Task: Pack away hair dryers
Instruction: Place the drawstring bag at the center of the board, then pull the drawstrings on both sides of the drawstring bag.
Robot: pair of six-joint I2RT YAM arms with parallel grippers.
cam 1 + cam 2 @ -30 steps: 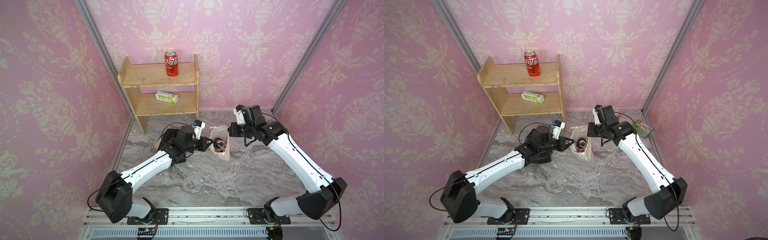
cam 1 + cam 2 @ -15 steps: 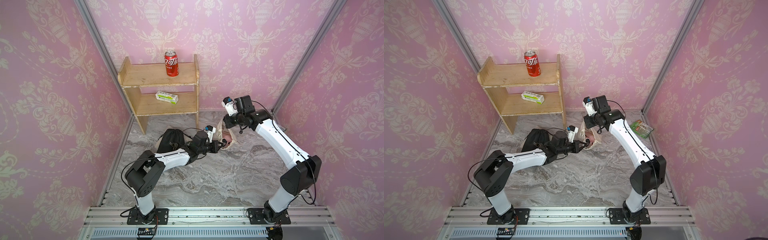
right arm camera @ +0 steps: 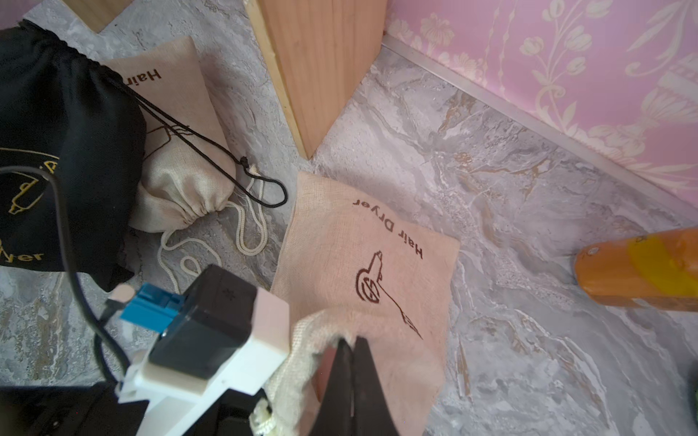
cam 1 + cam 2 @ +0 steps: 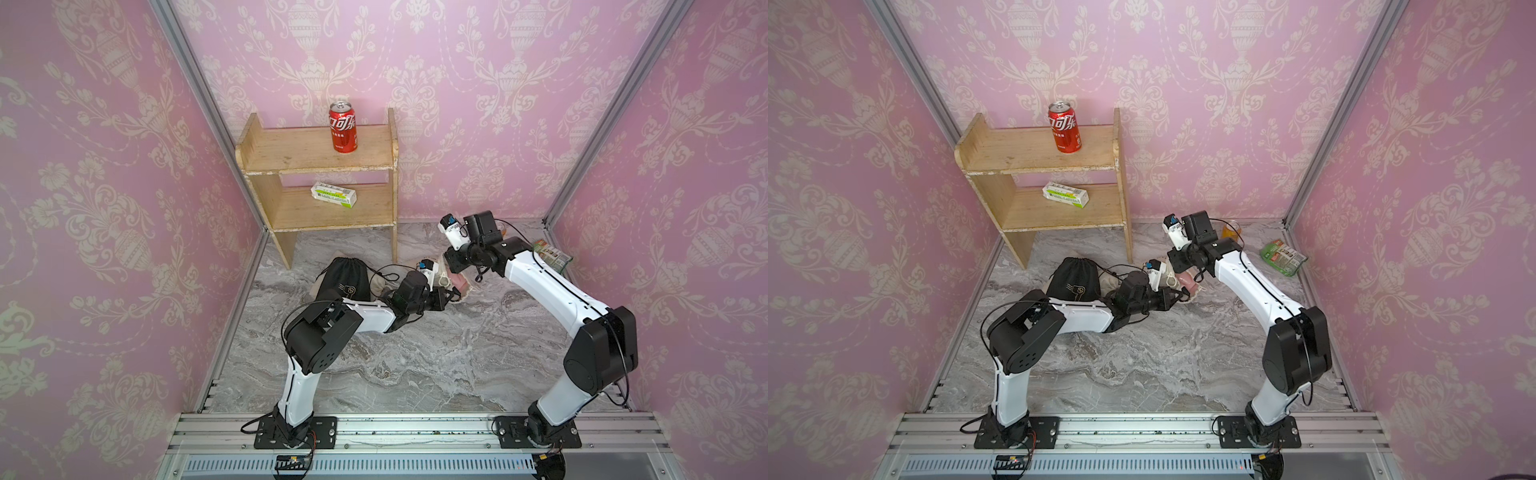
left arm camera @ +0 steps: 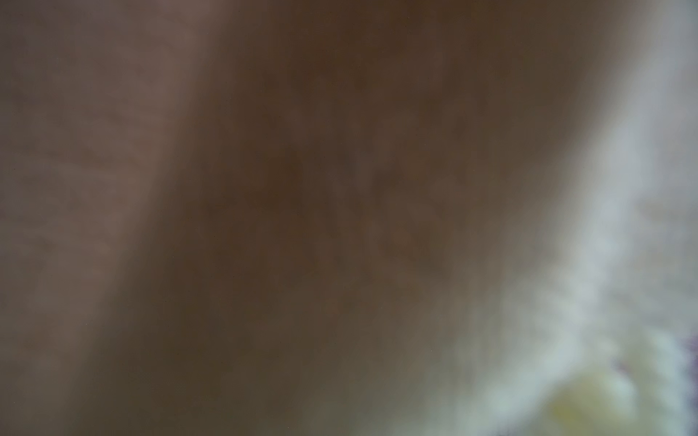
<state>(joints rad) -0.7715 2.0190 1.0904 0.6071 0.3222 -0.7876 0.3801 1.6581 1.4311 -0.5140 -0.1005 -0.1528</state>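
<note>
Marble floor (image 4: 415,365) carries a wooden shelf (image 4: 291,149), black pouch (image 4: 347,278), beige pouches (image 3: 362,241), orange bottle (image 3: 638,271), green packet (image 4: 1282,257).

We stretch our left arm (image 4: 365,318) low and forward from a sharply folded elbow, the left gripper (image 4: 453,296) closed, while our right arm (image 4: 548,286) arches over and bends down at the wrist, the right gripper (image 3: 353,345) closed just beside it.

One pale pink hair dryer (image 4: 459,282), only partly visible, lodged in the open mouth of a beige pouch (image 3: 377,241), just right of frame centre in both top views (image 4: 1186,279), orientation indeterminate.
</note>
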